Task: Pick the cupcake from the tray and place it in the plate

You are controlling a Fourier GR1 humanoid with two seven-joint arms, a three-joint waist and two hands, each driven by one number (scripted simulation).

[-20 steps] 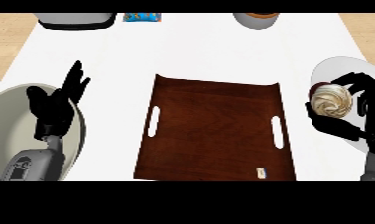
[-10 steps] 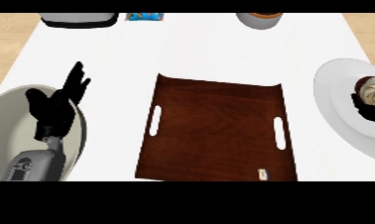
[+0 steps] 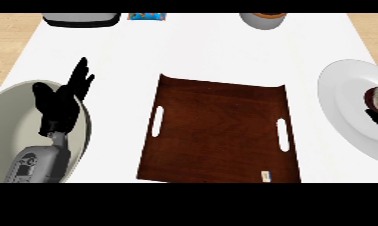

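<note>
Left hand [image 3: 60, 102] sits at the view's left side, fingers straight and pointing up and away, thumb splayed to the left, holding nothing. Its grey forearm [image 3: 33, 162] comes in from the lower left corner, angled up toward the wrist. Right hand, but for a bit of its fingers at the right edge, and right forearm are out of the head view.
</note>
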